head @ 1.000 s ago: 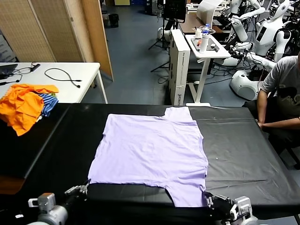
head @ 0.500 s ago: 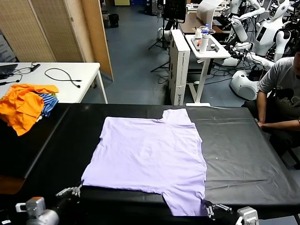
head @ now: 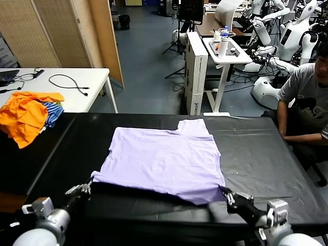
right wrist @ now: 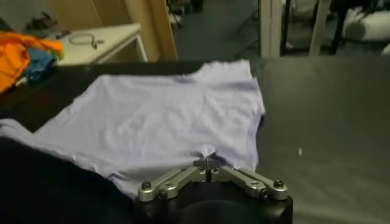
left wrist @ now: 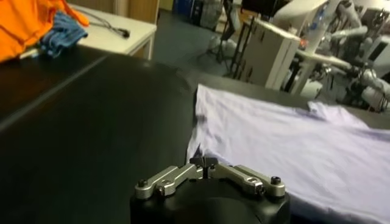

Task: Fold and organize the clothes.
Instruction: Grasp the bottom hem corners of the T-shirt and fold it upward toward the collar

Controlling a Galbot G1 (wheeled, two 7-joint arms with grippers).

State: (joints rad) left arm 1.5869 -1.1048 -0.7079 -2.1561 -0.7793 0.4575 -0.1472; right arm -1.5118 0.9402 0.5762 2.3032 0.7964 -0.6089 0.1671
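Both end effectors (head: 87, 187) (head: 226, 195) apparently pinching T-shirt (head: 164, 160)

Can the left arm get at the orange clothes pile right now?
Probably not: the left gripper is shut on the T-shirt's near corner, and the orange pile lies far off at the table's far left.

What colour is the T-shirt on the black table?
Light lavender, plain; the T-shirt shows best in the head view.

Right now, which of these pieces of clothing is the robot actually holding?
The lavender T-shirt spread on the black table. Both end effectors, left and right, pinch its near edge; the orange garments lie untouched, piled far left.
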